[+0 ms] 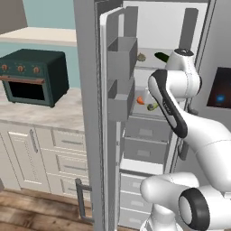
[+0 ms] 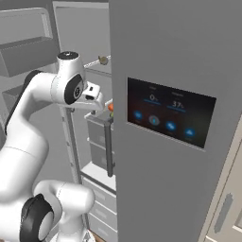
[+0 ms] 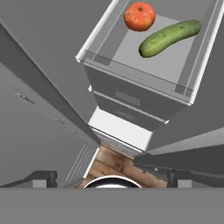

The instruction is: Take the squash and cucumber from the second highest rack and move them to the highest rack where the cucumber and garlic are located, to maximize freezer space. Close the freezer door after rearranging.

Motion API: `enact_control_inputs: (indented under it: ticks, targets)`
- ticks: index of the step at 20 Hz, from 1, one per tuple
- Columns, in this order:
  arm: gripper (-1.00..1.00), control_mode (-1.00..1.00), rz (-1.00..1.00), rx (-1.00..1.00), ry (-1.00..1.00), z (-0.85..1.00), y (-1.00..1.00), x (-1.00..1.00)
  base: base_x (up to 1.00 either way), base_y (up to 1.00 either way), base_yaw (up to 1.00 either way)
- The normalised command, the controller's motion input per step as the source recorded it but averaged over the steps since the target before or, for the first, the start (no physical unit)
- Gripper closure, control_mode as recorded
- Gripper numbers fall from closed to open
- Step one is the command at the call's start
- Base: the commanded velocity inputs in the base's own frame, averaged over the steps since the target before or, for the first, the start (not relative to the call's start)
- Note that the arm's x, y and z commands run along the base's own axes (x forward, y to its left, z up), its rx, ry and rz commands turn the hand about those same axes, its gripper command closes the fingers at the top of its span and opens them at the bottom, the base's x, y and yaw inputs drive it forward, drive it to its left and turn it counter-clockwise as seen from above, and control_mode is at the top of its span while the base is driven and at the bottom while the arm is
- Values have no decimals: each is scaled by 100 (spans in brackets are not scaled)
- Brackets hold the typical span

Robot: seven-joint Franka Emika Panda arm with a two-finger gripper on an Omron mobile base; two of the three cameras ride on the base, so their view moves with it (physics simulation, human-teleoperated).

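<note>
Two items, squash (image 3: 140, 16) and cucumber (image 3: 169, 38), await pickup; gripper (image 3: 111, 177) above, jaws wide, must descend

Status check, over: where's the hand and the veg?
Hand open, empty, above the second rack. Squash and cucumber untouched there. Freezer door open, nothing blocking.

- A pale shelf (image 3: 109, 41) runs from the top of the view down toward the middle, seen from above.
- An orange-red round squash (image 3: 140, 16) lies near its far edge.
- A light green cucumber (image 3: 169, 37) lies just beside it, slanting toward the right rim.
- Grey drawers (image 3: 127, 99) stack beneath the shelf's front rim.
- Wooden floor (image 3: 116, 165) shows at the bottom.
</note>
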Motion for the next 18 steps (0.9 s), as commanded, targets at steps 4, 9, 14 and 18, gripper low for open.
enact_control_inputs:
  ticks: [4, 9, 14, 18]
  targets:
    - [-100, -100, 0, 0, -9, 0, -2, -4, 0, -5, 2]
    - [-100, -100, -11, 0, -39, 16, 13, -27, 0, 0, 0]
    - [-100, -100, -16, 0, -8, 6, 53, 0, 0, 0, 0]
    - [-100, -100, -7, 0, 3, 2, 60, 5, 0, 0, 0]
